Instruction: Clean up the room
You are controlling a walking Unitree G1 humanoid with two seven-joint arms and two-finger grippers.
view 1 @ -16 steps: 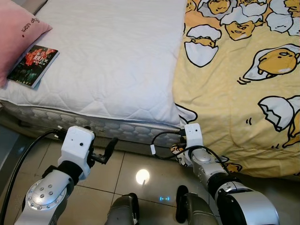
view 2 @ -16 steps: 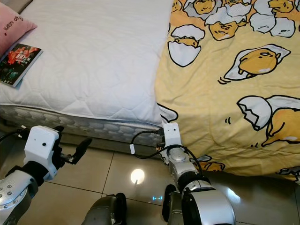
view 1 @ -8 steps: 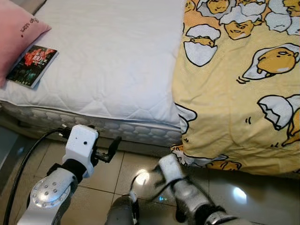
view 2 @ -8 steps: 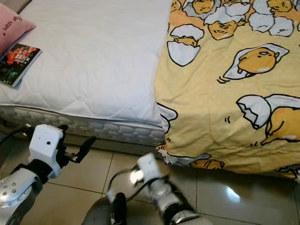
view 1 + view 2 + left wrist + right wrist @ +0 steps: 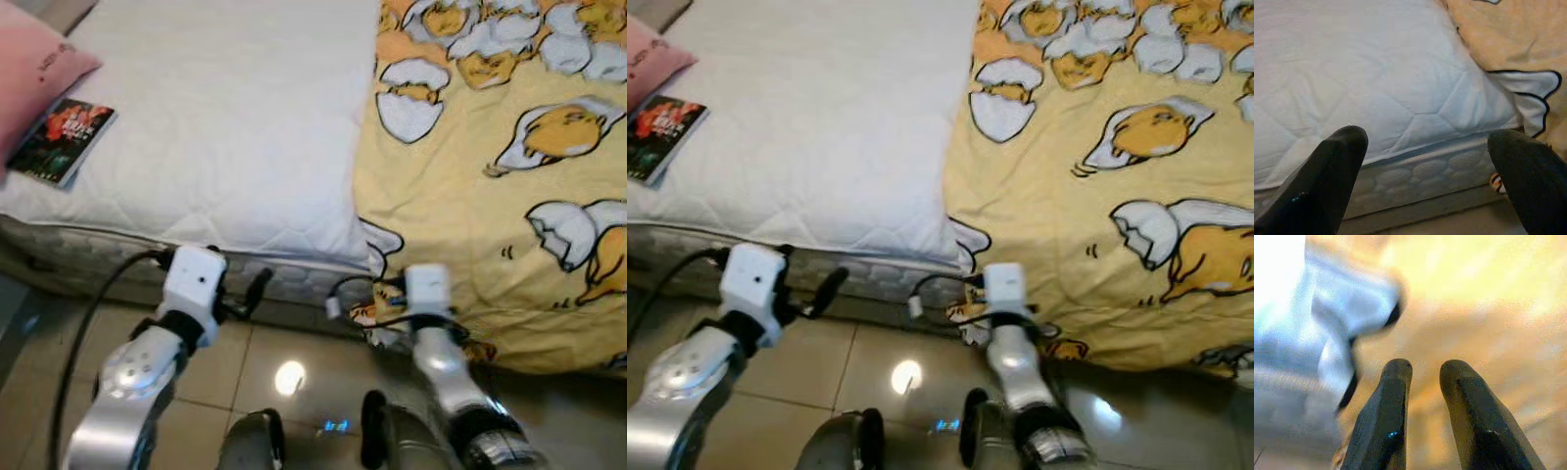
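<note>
A yellow blanket (image 5: 490,196) printed with egg cartoons covers the right half of the bed, and its hem hangs over the mattress side. My right gripper (image 5: 1422,369) is at that hem, well above the floor. Its fingers stand close together with nothing between them, and yellow cloth lies right ahead. My left gripper (image 5: 1425,171) is open, held low in front of the mattress side (image 5: 1415,166). A book (image 5: 61,142) with a dark red cover lies at the bed's left edge, beside a pink pillow (image 5: 29,69).
The white quilted mattress top (image 5: 225,127) is bare on the left half of the bed. Glossy beige floor tiles (image 5: 294,377) with a light reflection lie between me and the bed. My own legs (image 5: 255,446) show at the bottom.
My right arm dipped towards the floor, then came back up to the blanket's hem. My left arm has moved a little to the right. The camera has shifted slightly.
</note>
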